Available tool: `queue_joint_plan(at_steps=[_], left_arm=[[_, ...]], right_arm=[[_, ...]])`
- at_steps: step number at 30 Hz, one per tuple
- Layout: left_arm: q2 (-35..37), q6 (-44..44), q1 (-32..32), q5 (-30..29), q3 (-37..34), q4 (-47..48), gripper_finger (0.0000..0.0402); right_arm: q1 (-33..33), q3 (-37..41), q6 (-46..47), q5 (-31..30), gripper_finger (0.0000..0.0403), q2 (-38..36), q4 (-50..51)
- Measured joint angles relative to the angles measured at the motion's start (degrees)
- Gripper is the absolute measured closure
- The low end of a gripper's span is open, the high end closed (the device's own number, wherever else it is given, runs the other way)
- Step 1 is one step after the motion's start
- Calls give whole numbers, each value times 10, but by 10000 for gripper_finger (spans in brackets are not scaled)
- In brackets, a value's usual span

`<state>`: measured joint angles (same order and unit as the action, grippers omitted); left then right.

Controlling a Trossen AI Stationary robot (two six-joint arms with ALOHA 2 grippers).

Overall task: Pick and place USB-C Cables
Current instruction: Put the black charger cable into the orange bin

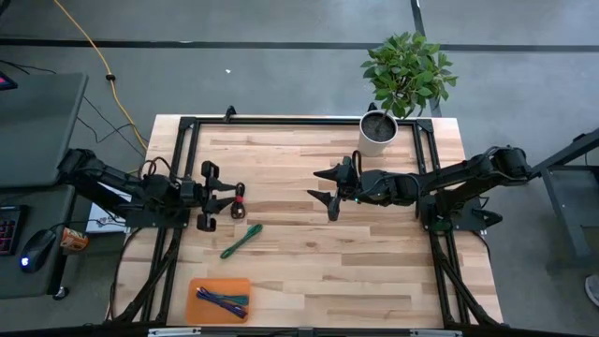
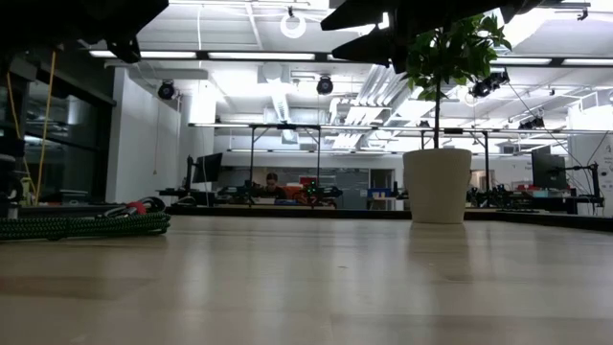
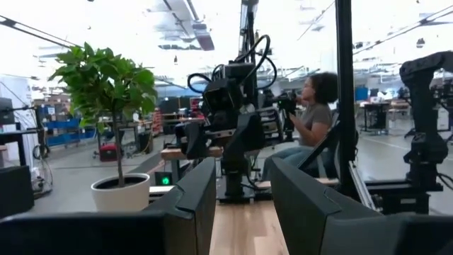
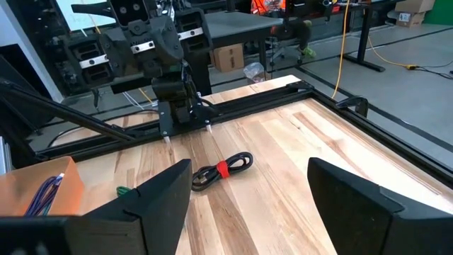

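Potted plant (image 1: 393,89), yellow cord (image 1: 94,51)

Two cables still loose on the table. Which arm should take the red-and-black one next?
Left, probably. The left gripper is partly open above the red-and-black cable, with the green cable and orange tray also on its side. The right gripper is open but hangs mid-table, farther off.

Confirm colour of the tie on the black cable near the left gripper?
Red band on the black cable; right wrist view shows it best.
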<state>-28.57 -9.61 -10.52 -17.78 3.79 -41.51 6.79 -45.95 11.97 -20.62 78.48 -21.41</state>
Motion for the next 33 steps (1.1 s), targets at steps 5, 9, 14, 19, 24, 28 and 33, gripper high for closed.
queue_joint_plan(at_steps=[5, 9, 14, 19, 24, 28, 33], left_arm=[[-3, 0, 0, -33, 0, 23, 289], [-15, 15, 0, -81, 5, 63, 278], [-48, 92, 0, -138, 78, 238, 228], [-112, 192, 0, -171, 133, 347, 175], [-155, 245, 0, -89, 136, 321, 159], [-173, 237, -1, -39, 136, 317, 161], [-191, 249, 0, -58, 136, 302, 162]], right_arm=[[0, 0, 0, 0, 130, 0, 0], [0, 0, 0, 0, 130, 0, 0], [0, 0, 0, 0, 130, 0, 0], [0, 0, 0, 0, 130, 0, 0], [0, 0, 0, 0, 130, 0, 0], [0, 0, 0, 0, 130, 0, 3], [0, 0, 0, 0, 130, 0, 3]])
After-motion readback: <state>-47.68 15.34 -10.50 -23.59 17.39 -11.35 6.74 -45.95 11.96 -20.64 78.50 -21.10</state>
